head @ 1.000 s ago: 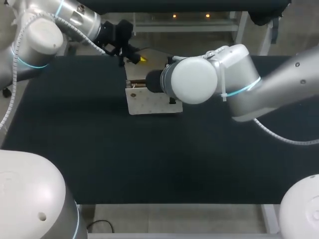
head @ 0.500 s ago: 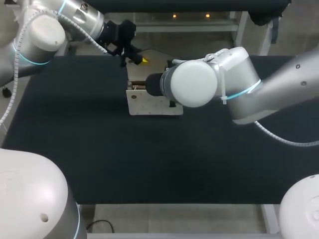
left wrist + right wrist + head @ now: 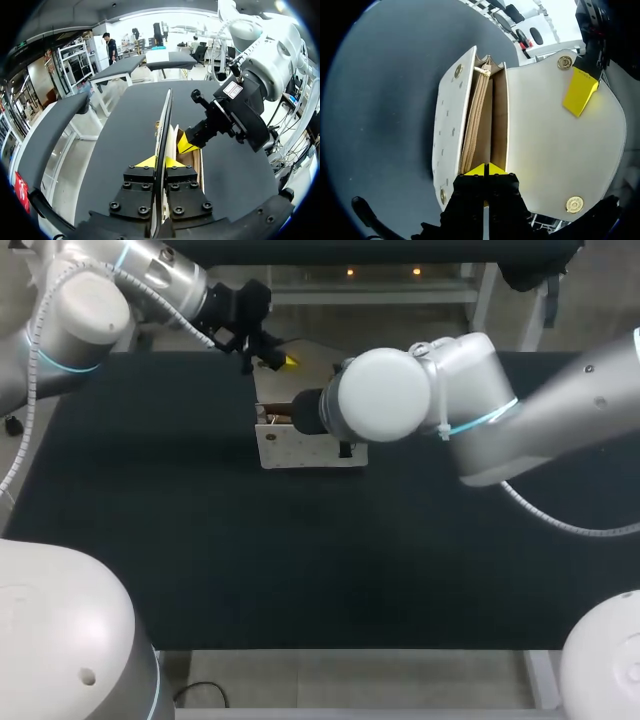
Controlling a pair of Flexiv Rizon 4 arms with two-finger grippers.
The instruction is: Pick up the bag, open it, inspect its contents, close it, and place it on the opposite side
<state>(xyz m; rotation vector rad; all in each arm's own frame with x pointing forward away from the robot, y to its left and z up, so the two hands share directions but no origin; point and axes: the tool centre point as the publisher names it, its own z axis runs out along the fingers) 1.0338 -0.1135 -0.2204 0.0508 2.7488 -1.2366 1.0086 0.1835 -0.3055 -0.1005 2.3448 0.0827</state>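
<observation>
A white bag (image 3: 295, 448) stands open at the far middle of the black table (image 3: 200, 540). My left gripper (image 3: 160, 162) is shut on the edge of the bag's raised flap (image 3: 164, 120); in the head view it (image 3: 285, 360) sits just behind the bag. In the right wrist view the flap (image 3: 545, 150) is held back and shows a tan lining with a zipper (image 3: 476, 120). My right gripper (image 3: 486, 171) is shut, its yellow tips together at the end of the bag's mouth. In the head view its own wrist (image 3: 390, 410) hides it.
Gold snaps (image 3: 574, 204) sit on the inside of the flap. The left gripper's yellow finger (image 3: 580, 92) presses on the flap's far edge. The dark tabletop spreads bare on both sides of the bag and toward the front edge.
The left gripper has stayed in place with the flap. The right wrist has shifted slightly left, and less of the bag's front face shows.
</observation>
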